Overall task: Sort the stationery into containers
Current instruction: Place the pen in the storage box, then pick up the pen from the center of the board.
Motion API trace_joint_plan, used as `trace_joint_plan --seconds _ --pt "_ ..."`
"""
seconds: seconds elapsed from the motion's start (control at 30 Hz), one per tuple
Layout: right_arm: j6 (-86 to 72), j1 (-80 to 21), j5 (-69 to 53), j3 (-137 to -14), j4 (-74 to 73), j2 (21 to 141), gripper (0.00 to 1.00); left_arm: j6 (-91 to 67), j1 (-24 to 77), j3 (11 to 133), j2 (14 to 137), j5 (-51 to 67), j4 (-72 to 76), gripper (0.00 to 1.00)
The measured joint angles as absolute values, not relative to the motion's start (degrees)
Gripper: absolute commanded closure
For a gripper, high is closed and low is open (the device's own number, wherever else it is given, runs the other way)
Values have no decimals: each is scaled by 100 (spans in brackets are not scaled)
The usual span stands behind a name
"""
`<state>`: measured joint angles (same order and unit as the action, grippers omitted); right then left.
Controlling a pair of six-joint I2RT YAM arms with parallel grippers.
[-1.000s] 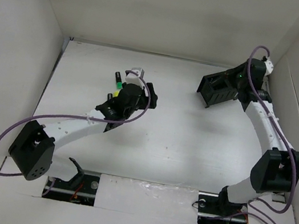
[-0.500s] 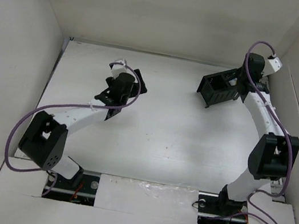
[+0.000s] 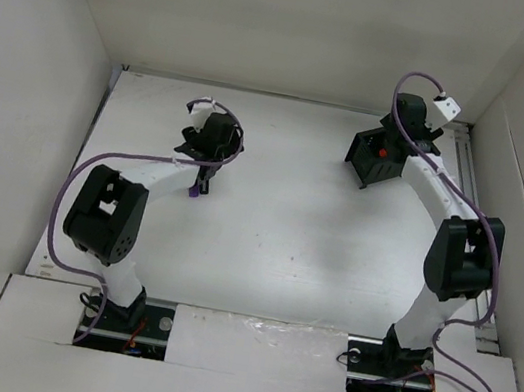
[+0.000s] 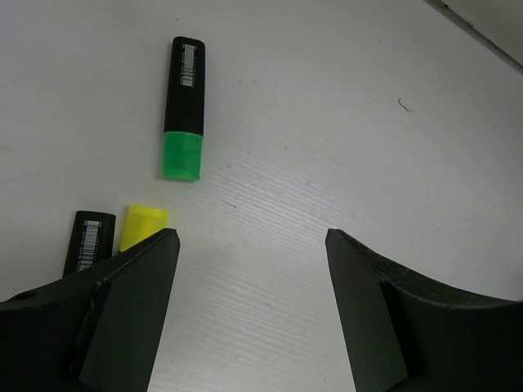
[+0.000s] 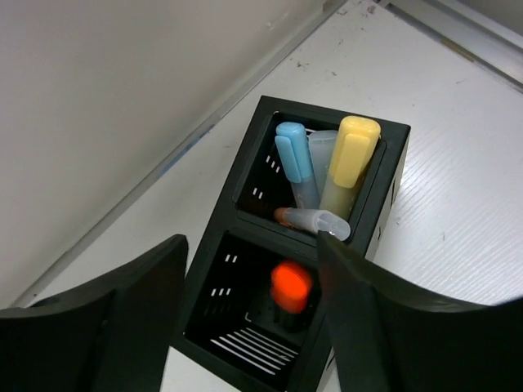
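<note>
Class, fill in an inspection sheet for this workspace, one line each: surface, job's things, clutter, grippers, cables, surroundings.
Surface: white table, a few small marks.
Job's things: green highlighter and yellow highlighter lie on the table; black organiser holds a blue marker, a yellow marker and a clear-capped marker at one end, an orange marker in the next compartment.
Clutter: nothing seen.
Grippers: left gripper open over the table near the yellow highlighter; right gripper open above the organiser; both empty.
Cables: purple cable along each arm.
Surroundings: white walls on three sides.
</note>
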<state>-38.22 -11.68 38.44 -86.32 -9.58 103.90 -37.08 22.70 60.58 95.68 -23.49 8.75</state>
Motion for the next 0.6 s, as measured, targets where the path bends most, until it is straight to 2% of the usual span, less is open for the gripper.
trace_joint_plan --seconds 0.07,0.3,0.6 --pt "-3848 -1181 3885 -8632 -947 10390 24 -3684 2281 6117 9677 -2390 821 32" --pt "-3927 -1330 3769 -8447 -941 10121 24 -3627 2202 6442 10263 -2567 556 33" --pt "-4080 -1907 3599 -7957 -690 9266 26 -3516 1518 6943 10910 -2233 478 36"
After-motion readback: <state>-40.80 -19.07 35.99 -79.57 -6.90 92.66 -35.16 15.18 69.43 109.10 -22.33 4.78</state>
